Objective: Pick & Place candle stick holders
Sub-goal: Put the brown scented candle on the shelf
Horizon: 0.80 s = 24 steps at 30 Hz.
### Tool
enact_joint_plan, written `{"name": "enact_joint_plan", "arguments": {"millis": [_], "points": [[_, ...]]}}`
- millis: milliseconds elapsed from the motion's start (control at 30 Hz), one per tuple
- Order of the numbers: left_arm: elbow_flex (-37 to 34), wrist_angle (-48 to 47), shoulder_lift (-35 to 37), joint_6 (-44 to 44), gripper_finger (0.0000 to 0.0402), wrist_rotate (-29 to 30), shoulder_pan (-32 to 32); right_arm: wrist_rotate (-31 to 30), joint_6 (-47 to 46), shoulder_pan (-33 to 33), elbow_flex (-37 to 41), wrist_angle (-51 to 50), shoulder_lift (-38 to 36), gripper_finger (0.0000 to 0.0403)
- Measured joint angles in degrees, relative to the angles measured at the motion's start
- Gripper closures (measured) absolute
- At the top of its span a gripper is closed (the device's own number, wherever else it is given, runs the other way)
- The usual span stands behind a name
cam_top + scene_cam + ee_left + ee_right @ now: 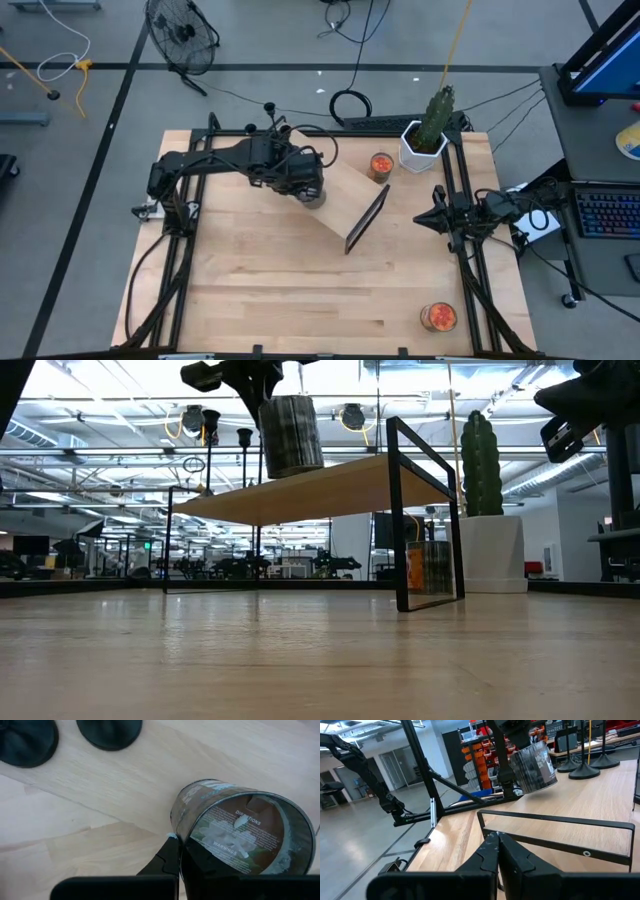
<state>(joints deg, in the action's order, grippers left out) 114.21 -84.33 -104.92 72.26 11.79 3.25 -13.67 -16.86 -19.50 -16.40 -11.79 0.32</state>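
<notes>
My left gripper is shut on a ribbed clear glass jar, a little above a wooden shelf with a black metal frame. Black candle stick holders stand by their round bases on the shelf's far left end. Two thin stems with cup tops show in the low view. Two bases show in the left wrist view. My right gripper is shut and empty at the table's right edge. My left gripper holds the jar by its rim wall. One finger is outside the wall and the other is inside the mouth. The fingers come from above, pointing down. The jar hangs below them, slightly tilted, clear of the shelf top.
A jar with orange filling stands beside the shelf's far right end, and another near the table's front right corner. A cactus in a white pot stands at the back right. Bare wood lies at the near left.
</notes>
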Motion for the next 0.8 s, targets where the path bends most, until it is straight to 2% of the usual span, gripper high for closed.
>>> {"name": "enact_joint_plan", "arguments": {"millis": [567, 800], "points": [[0.00, 0.83, 0.00, -1.11, 0.0394, -0.21, 0.00, 0.00, 0.00, -0.01, 0.00, 0.00, 0.02, 0.0403], [0.00, 1.89, 0.09, -1.73, 0.0377, -0.19, 0.00, 0.02, 0.00, 0.00, 0.00, 0.01, 0.02, 0.0403]]}}
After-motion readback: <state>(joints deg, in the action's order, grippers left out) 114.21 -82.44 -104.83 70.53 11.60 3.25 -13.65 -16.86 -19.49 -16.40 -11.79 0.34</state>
